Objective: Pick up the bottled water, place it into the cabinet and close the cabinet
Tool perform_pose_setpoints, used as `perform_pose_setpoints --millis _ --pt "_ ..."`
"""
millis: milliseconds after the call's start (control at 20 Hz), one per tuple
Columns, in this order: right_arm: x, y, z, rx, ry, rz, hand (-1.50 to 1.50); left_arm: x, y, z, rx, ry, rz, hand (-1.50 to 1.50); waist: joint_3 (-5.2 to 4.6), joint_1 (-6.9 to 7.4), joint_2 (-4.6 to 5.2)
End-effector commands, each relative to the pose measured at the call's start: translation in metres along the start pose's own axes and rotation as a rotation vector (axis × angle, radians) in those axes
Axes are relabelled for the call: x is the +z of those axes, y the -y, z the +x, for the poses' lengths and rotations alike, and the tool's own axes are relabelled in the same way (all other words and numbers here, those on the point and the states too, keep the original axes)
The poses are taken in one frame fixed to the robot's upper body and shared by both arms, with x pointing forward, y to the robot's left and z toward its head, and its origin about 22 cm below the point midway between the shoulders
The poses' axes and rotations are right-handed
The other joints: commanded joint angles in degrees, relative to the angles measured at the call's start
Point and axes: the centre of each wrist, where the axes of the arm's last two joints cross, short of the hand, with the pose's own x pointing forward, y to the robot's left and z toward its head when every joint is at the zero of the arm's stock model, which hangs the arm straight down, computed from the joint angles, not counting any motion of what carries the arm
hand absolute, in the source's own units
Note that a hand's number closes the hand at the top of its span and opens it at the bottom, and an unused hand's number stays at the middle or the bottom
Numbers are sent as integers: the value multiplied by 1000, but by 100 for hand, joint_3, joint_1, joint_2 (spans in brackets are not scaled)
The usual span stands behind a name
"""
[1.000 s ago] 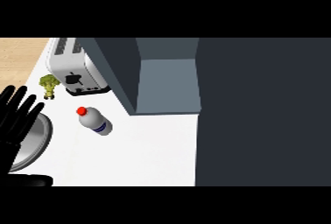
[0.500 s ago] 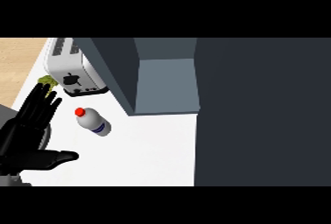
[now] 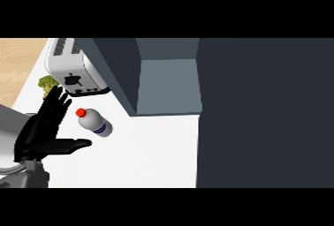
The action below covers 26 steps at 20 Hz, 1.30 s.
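A small water bottle (image 3: 96,124) with a red cap stands upright on the white counter, cap on top. My left hand (image 3: 40,134) is open just left of the bottle, fingers straight and pointing up, thumb stretched out to the right below the bottle. It is apart from the bottle. The grey cabinet (image 3: 167,84) stands open above and right of the bottle, its inside bare. A large dark panel (image 3: 264,112), seemingly the cabinet's door, fills the right side. My right hand does not show.
A silver toaster (image 3: 73,70) stands at the upper left beside the cabinet. A green broccoli (image 3: 46,83) lies just left of the toaster, above my fingertips. A grey round rim (image 3: 8,132) shows at the left edge, partly under my forearm.
My left hand has moved right and a little up, closing in on the bottle, with its thumb now spread out. The bottle has not moved.
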Motion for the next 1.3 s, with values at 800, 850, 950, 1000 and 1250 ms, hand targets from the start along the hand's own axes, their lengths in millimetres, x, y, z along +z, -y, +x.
perform_pose_setpoints --millis 800,850,950,1000,1250 --pt "19 -17 44 -81 79 61 -150 -18 0 -109 49 -92 46 -150 -7 15 18" --pt "27 -15 46 -87 66 92 -150 -23 -2 -109 60 -92 56 -150 -10 -81 12" --pt "19 -13 37 -99 89 50 -150 -20 -24 -111 116 -79 46 -150 -12 0 31" --pt "22 -20 39 -92 79 44 -150 -29 2 -113 138 -89 28 -150 -7 3 15" --pt "25 -16 42 -82 84 46 -150 -20 -4 -132 220 -60 -50 -150 -14 -32 30"
